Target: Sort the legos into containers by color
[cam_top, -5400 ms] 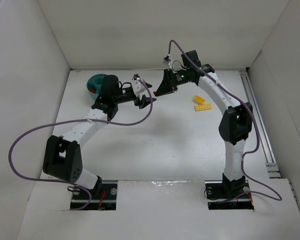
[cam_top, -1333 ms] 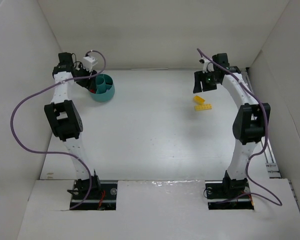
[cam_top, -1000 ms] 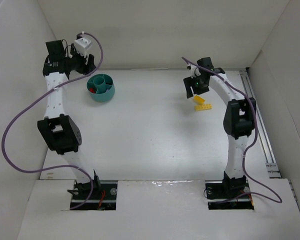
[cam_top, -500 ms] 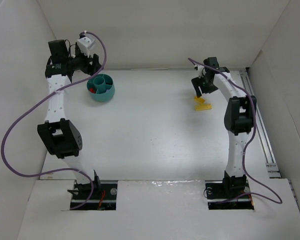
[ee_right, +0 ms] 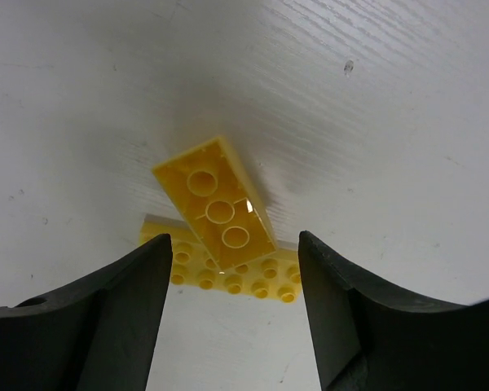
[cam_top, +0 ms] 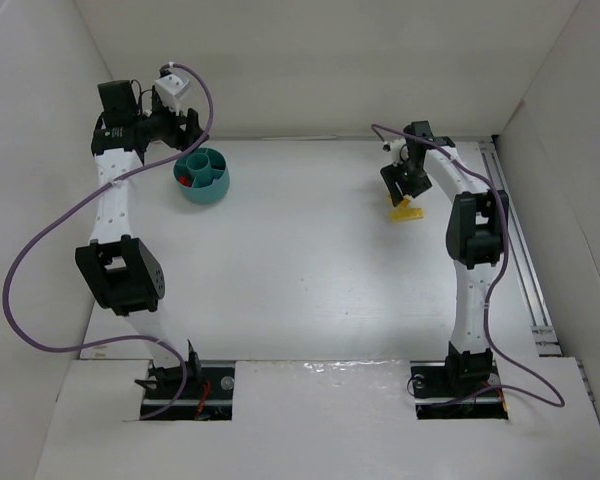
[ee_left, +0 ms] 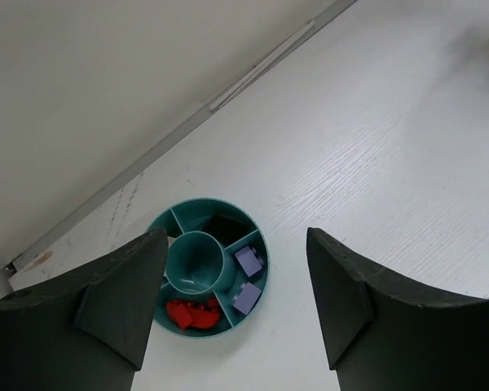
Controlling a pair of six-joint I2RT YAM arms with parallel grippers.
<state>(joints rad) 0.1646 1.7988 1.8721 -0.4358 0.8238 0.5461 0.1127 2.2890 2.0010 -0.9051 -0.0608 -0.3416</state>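
The white wood-grain bench [cam_top: 300, 270] sits inside plain white walls [cam_top: 320, 60], with a metal rail [cam_top: 515, 230] along its 3 o'clock edge. At about 10 o'clock stands the round teal plastic divided bowl [cam_top: 208, 192]. The left hand [cam_top: 188, 128] hovers above it, fingers spread wide and holding nothing. Red bricks [ee_left: 191, 313] lie in the bowl's 6 o'clock compartment and two pale purple bricks [ee_left: 246, 278] in the 4 o'clock one.

At about 2 o'clock the right hand [cam_top: 398, 188] hangs wide apart over an upturned yellow plastic brick [ee_right: 216, 213], which overlaps a flat yellow studded plate [ee_right: 265, 287].

Five seconds back both arms met mid-bench and the left one covered the bowl. Over the last half second the left arm has barely moved.

From above, the right hand hides only part of the upturned yellow brick. The bowl's 12 o'clock compartment looks dark, its contents unclear.
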